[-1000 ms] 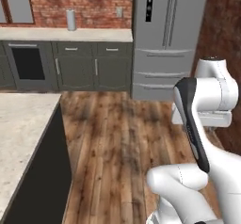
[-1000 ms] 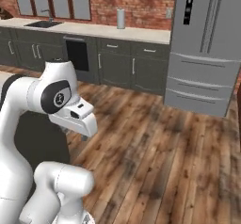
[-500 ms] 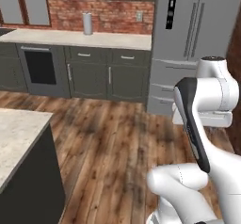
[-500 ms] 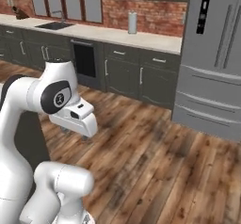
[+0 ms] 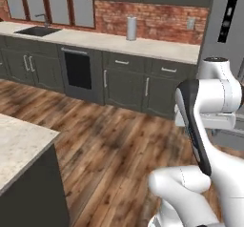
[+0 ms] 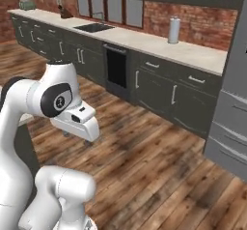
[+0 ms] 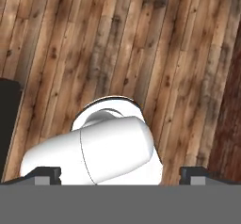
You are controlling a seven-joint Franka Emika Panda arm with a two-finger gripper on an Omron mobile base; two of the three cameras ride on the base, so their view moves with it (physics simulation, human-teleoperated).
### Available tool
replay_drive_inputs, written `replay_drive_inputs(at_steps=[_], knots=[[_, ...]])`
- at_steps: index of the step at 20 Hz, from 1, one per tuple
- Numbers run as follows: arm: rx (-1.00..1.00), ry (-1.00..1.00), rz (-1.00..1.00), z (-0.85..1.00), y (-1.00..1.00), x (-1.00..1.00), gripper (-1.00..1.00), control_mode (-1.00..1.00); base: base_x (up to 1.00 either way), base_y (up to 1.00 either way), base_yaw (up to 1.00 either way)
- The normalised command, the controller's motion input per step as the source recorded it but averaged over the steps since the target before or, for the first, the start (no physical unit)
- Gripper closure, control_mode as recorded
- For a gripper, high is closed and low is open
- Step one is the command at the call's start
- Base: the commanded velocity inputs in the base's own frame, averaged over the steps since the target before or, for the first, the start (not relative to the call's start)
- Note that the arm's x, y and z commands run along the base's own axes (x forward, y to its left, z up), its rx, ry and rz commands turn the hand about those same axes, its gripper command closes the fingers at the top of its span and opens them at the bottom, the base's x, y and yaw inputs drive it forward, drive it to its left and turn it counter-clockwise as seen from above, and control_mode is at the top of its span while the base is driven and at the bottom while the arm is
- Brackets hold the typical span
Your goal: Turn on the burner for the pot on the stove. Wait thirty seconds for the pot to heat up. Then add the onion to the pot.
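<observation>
The gripper (image 7: 121, 173) points straight down at the wooden floor (image 7: 117, 39), its two tips set far apart at the edges of the hand view, so it stands open and holds nothing. The arm (image 5: 209, 107) is folded up over the base.

Beyond it runs a long worktop (image 5: 109, 41) under a brick wall, with a sink (image 5: 37, 31), a steel canister (image 5: 131, 28) and dark cabinets (image 5: 124, 80) below. A fridge (image 6: 231, 122) stands at the right of the right base view, and a pale island corner (image 5: 19, 147) is near in the left base view.

No stove, pot or onion can be found in these frames, so where they are I cannot tell.

By my judgement the onion will be light, firm and round with slick papery skin; take it across its widest part, as it may roll.
</observation>
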Motion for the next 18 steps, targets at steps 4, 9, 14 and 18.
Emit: replay_drive_inputs(at_steps=[4,9,14,18], knots=[[0.0,0.0,0.0,0.0,0.0,0.0,-1.0,1.0,1.0,-0.41,0.68],[0.0,0.0,0.0,0.0,0.0,0.0,-1.0,1.0,0.98,-0.53,0.7],[0.0,0.0,0.0,0.0,0.0,0.0,-1.0,1.0,1.0,-0.57,0.53],[0.0,0.0,0.0,0.0,0.0,0.0,-1.0,1.0,1.0,-0.41,0.47]])
